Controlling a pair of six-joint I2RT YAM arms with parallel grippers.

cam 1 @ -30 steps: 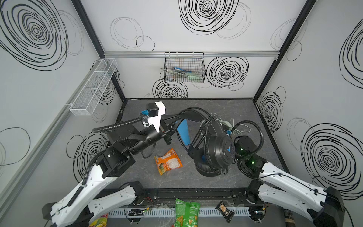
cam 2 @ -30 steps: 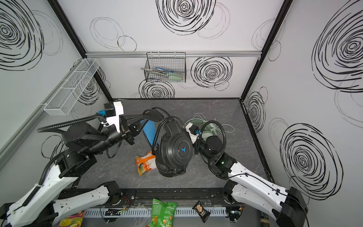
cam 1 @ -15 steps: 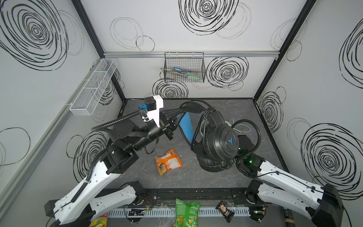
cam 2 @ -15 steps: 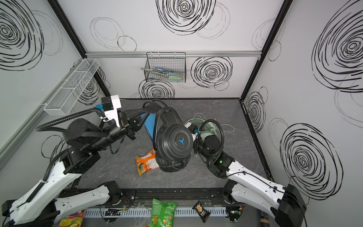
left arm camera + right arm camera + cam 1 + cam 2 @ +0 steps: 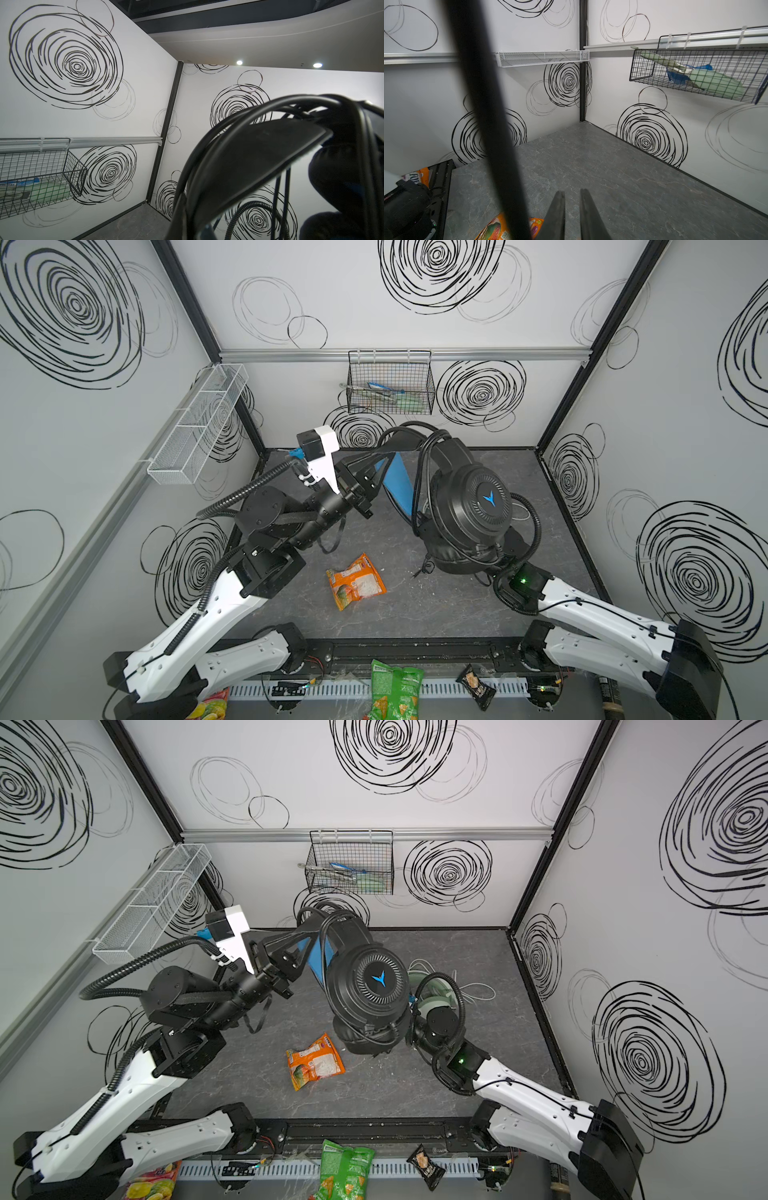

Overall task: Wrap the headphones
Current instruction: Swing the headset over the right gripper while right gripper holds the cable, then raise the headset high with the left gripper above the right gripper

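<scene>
The black headphones [image 5: 469, 506] [image 5: 370, 986] hang in the air, one earcup with a blue mark facing up. My left gripper [image 5: 397, 445] [image 5: 311, 928] is shut on their headband [image 5: 259, 158]. Loops of black cable [image 5: 207, 145] lie over the band. My right gripper [image 5: 572, 191] sits low under the earcup, hidden in both top views. Its fingers stand a narrow gap apart with nothing between them. A blurred black cable [image 5: 483, 116] hangs beside them. The mint-green headphones [image 5: 432, 998] lie on the floor behind, next to their whitish cable [image 5: 473, 990].
An orange snack packet [image 5: 356, 581] [image 5: 494, 228] lies on the grey floor [image 5: 415, 614] near the front. A black wire basket [image 5: 390, 385] hangs on the back wall, and a white mesh shelf [image 5: 195, 427] on the left wall. Snack bags [image 5: 395, 693] lie past the front rail.
My left arm has lifted the black headphones higher and carried them toward the back wall. The right arm has stayed below the earcup.
</scene>
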